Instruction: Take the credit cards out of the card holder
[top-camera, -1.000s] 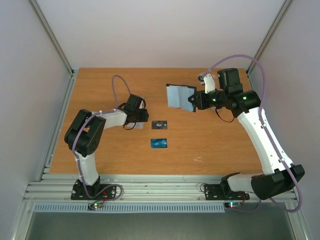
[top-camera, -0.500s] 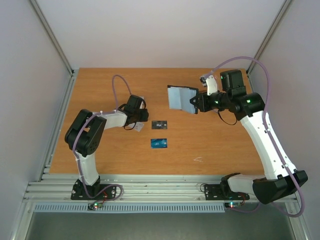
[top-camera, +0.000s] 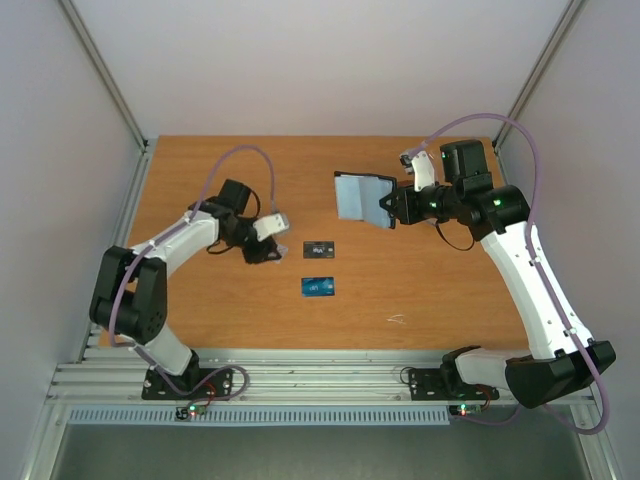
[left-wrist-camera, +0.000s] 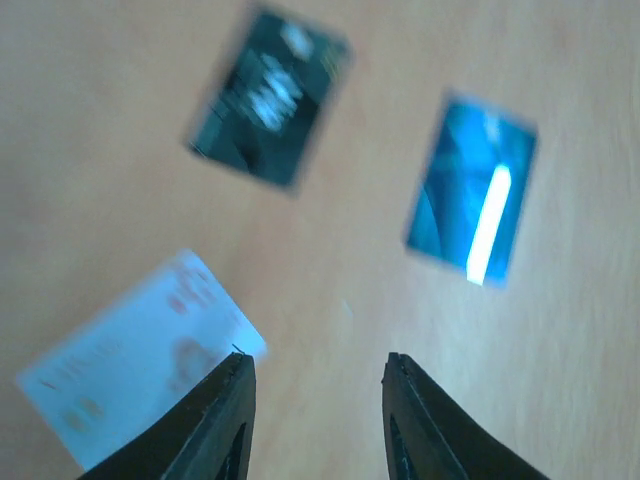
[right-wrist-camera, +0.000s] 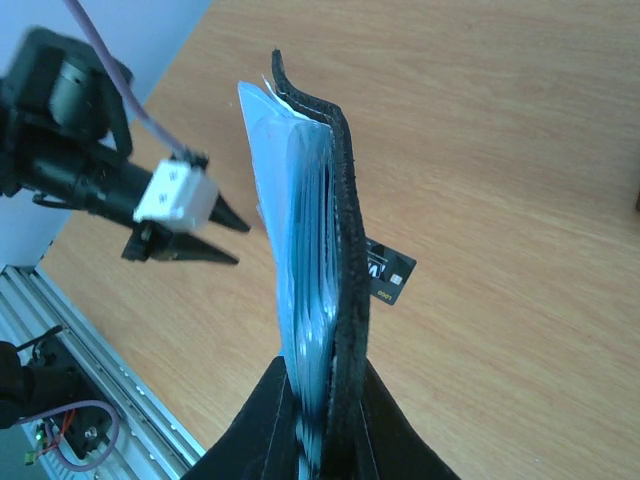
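Observation:
My right gripper is shut on the card holder and holds it open and upright above the table. In the right wrist view the card holder shows edge-on, black outside with light blue lining, between my fingers. A black card and a blue card lie flat on the table. My left gripper is open and empty to their left. In the left wrist view a pale card lies by the left finger of the gripper, with the black card and the blue card beyond.
The wooden table is walled by a metal frame, with a rail along its near edge. A small pale scuff marks the wood at front right. The left gripper also shows in the right wrist view.
My left arm has swung its elbow out to the left and the gripper has drawn back a little from the black card. My right gripper nudged the card holder slightly right, then held still.

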